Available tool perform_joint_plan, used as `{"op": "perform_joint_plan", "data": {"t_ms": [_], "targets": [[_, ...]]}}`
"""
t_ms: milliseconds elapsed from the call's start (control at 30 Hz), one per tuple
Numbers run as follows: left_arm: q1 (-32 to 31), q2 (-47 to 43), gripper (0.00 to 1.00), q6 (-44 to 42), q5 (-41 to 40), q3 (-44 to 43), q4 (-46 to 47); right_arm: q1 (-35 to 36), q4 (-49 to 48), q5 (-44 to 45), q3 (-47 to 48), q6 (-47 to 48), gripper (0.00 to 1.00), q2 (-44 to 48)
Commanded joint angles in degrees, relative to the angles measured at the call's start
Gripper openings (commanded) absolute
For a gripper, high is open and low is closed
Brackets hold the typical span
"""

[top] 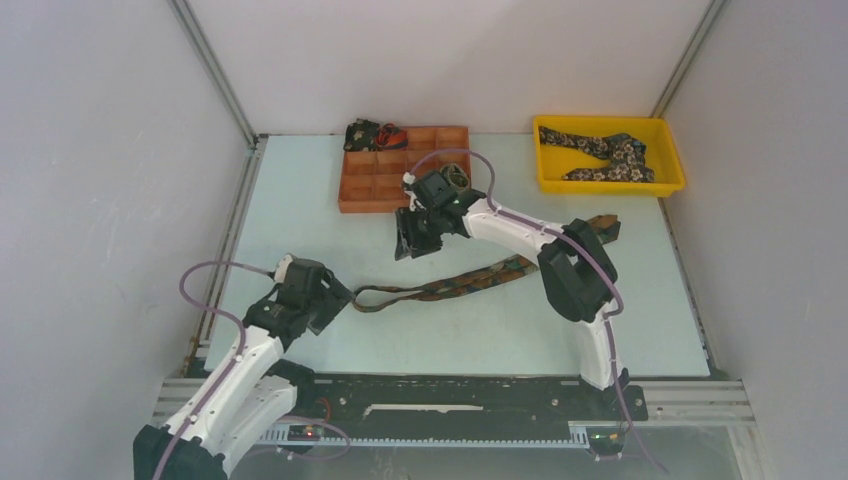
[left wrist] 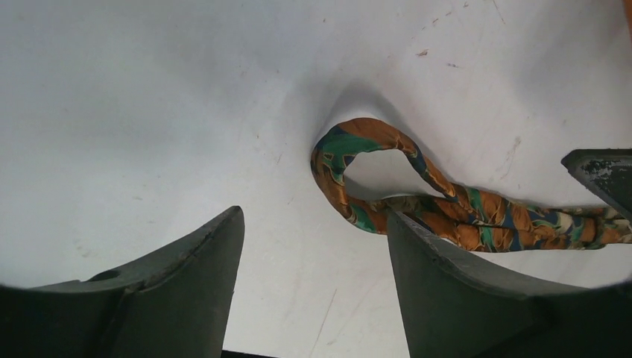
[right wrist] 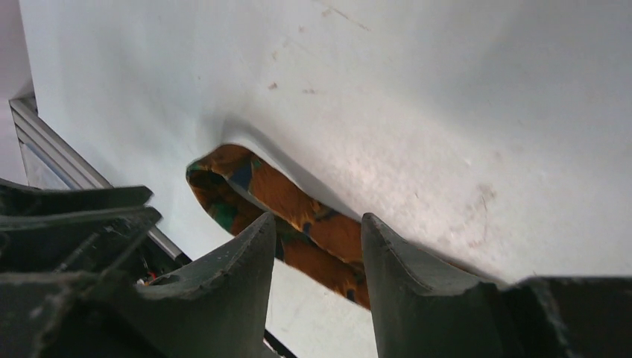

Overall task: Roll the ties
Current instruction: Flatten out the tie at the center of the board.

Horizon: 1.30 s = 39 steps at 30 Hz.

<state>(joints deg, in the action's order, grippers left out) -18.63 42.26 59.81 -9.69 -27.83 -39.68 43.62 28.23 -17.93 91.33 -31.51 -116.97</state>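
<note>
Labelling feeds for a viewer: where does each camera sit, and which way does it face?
Top external: above and behind, looking down at the table; both arms show.
Left wrist: looks down past the left hand at the tie, at its looped end.
Right wrist: looks past the right hand at the same tie.
All three share it.

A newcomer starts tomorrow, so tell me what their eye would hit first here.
First, the long rust-and-green tie lying unrolled across the middle of the table, its left end folded into a loop just ahead of the open left gripper. Next, the bright yellow bin at the back right holding a dark floral tie, and the orange compartment tray to its left.
</note>
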Motion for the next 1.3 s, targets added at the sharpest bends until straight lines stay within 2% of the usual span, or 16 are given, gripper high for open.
{"op": "perform_joint_plan", "data": {"t_ms": [0,167,467,933,1267], "targets": [[2.77,0.06,0.76,3.70,7.57,1.84,4.90,2.33,2.36,-1.44,7.89,0.56,0.48,-4.76],[3.97,-1.36,0.79,5.70,7.67,3.05,5.06,4.83,4.10,-3.97,10.05,1.27,0.40,-8.64],[5.30,1.47,0.83,10.13,12.28,5.01,9.87,8.48,3.24,-5.36,6.65,1.82,0.17,-8.17],[6.58,7.97,0.83,16.01,16.50,6.95,18.15,9.76,-1.46,-5.69,-0.57,1.15,0.09,-4.94],[7.09,11.95,0.81,16.00,17.76,6.92,20.17,11.31,-6.92,-1.32,-7.39,0.59,0.05,-3.18]]}}
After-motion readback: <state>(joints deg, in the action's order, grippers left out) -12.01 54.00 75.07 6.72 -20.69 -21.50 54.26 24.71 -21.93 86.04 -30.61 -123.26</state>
